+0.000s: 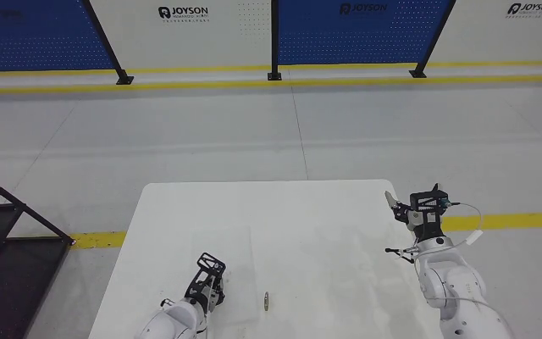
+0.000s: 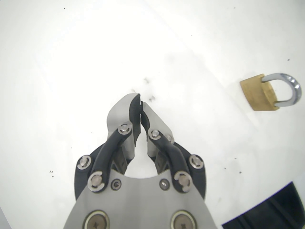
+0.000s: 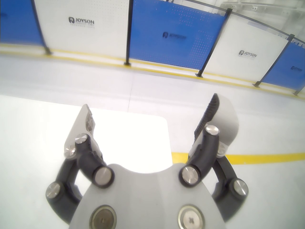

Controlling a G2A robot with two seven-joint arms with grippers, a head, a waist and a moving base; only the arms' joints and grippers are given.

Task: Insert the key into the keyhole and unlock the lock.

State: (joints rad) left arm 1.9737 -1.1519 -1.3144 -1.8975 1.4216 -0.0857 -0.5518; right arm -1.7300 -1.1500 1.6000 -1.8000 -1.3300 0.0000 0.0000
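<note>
Lettering stands on the fence panels across the floor. In the top view a white panel (image 1: 182,34) carries a dark emblem and one word in capitals, with a line of finer print beneath. The blue panel (image 1: 364,34) beside it bears the same mark, dark on blue. A second white panel (image 1: 500,34) at the frame's edge shows the mark cut off. In the right wrist view the mark repeats on a perforated white panel (image 3: 82,22) and a perforated blue panel (image 3: 174,34). The fine line under each word is probably a tagline, too small to make out.
</note>
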